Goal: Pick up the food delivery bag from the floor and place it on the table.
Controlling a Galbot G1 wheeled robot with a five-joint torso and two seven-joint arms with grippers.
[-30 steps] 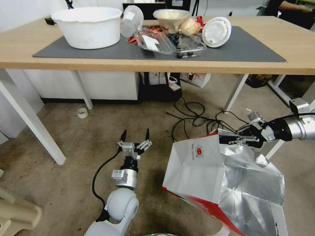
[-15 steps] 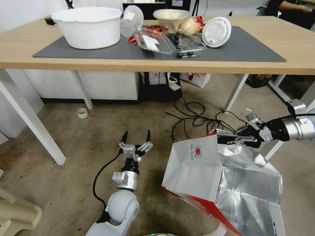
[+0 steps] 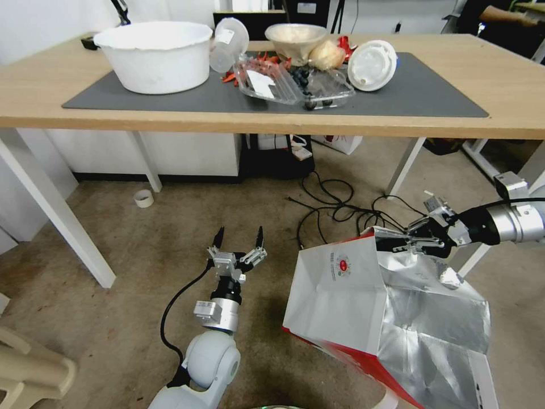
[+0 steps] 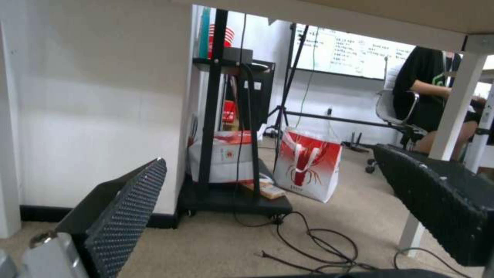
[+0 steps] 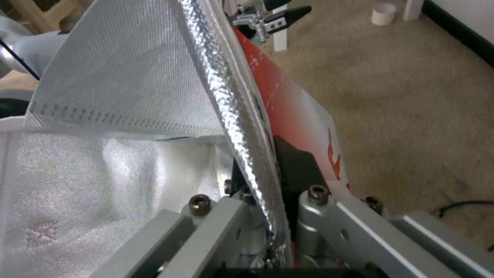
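Foil rim pinched, right gripper (image 3: 397,243), bag (image 3: 340,295)

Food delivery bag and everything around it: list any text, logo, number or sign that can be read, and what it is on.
Nothing can be read.
Food delivery bag, held at its rim by the right gripper: round red logo with lines of print beside it, too small.
Whiteboard: handwriting, blurred.
Red-and-white bag under the table: a red lobster drawing, no legible words.
Clear tray label: too small.
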